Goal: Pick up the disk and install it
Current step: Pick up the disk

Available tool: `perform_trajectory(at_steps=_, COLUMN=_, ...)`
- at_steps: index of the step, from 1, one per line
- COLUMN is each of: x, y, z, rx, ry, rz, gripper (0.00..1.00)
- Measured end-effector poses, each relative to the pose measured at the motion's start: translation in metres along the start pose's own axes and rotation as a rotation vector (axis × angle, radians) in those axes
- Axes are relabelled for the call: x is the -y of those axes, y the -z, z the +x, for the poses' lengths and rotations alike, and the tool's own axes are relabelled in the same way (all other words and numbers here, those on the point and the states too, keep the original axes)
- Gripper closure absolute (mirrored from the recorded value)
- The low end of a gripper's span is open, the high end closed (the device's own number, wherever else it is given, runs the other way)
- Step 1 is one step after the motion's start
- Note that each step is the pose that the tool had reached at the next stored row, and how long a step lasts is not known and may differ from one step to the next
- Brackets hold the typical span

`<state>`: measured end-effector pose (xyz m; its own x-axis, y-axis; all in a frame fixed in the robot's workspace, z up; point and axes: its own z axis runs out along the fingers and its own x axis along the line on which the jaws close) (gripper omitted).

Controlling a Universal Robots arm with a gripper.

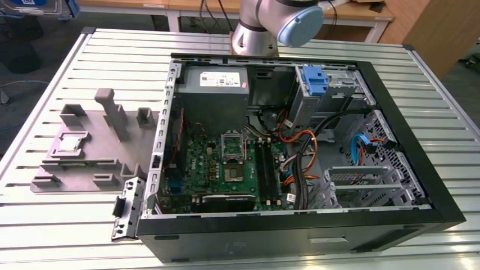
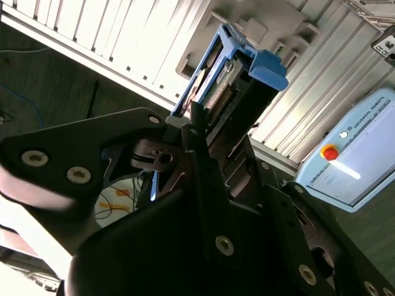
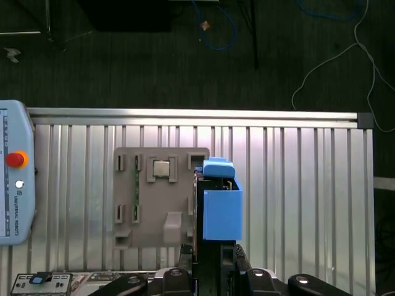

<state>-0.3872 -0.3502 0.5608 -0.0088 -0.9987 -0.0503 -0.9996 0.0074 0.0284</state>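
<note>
The hand (image 3: pixel 210 256) is clenched on the disk (image 3: pixel 221 213), its fingers pressing the two broad faces near one end. The rest of the disk, with its blue carrier, sticks out past the fingertips. In the first wrist view the camera looks straight down, so the hand seems to point down. The disk hangs on edge over the slatted surface (image 3: pixel 296 185), just beside the grey fixture (image 3: pixel 154 203). It appears to be clear of both, though I cannot tell how high.

I judge the disk stiff and dense for its size, with smooth metal faces that could slip under a weak grip. It is likely sensitive to knocks. The plastic carrier probably flexes, so the metal body is the better hold, not the blue tab at the end.

In the exterior view the arm (image 1: pixel 277 22) rises behind the open case (image 1: pixel 420 169).
</note>
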Motion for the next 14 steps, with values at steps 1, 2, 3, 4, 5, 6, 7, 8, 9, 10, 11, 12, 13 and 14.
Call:
perform_trajectory(at_steps=1, x=0.0025, y=0.0000, z=0.0000, rx=0.0000, ry=0.000, rz=0.0000, gripper=0.65)
perform_trajectory(at_steps=2, x=0.0052, y=0.0002, z=-0.0001, rx=0.0000, ry=0.000, rz=0.0000, gripper=0.65)
perform_trajectory(at_steps=3, x=0.0080, y=0.0002, z=-0.0001, rx=-0.0001, ry=0.000, rz=-0.0001, gripper=0.65)
perform_trajectory(at_steps=4, x=0.0110, y=0.0003, z=-0.0001, rx=0.0000, ry=0.000, rz=-0.0001, gripper=0.65)
perform_trajectory(at_steps=5, x=0.0147, y=0.0004, z=-0.0002, rx=-0.0001, ry=0.000, rz=-0.0002, gripper=0.65)
perform_trajectory(at_steps=6, x=0.0181, y=0.0005, z=-0.0002, rx=-0.0001, ry=0.000, rz=-0.0002, gripper=0.65)
perform_trajectory(at_steps=7, x=0.0216, y=0.0005, z=-0.0002, rx=0.0000, ry=0.000, rz=-0.0001, gripper=0.65)
perform_trajectory(at_steps=8, x=0.0251, y=0.0007, z=-0.0003, rx=-0.0001, ry=0.000, rz=-0.0002, gripper=0.65)
perform_trajectory(at_steps=9, x=0.0288, y=0.0007, z=-0.0003, rx=-0.0001, ry=0.000, rz=-0.0001, gripper=0.65)
perform_trajectory(at_steps=10, x=0.0329, y=0.0008, z=-0.0003, rx=-0.0001, ry=0.000, rz=-0.0002, gripper=0.65)
perform_trajectory(at_steps=11, x=0.0370, y=0.0008, z=-0.0003, rx=0.0000, ry=0.000, rz=0.0000, gripper=0.65)
perform_trajectory(at_steps=12, x=0.0411, y=0.0009, z=-0.0004, rx=0.0000, ry=0.000, rz=-0.0001, gripper=0.65)
perform_trajectory(at_steps=13, x=0.0451, y=0.0010, z=-0.0004, rx=-0.0001, ry=0.000, rz=-0.0002, gripper=0.65)
perform_trajectory(at_steps=14, x=0.0490, y=0.0011, z=-0.0004, rx=-0.0001, ry=0.000, rz=-0.0002, gripper=0.65)
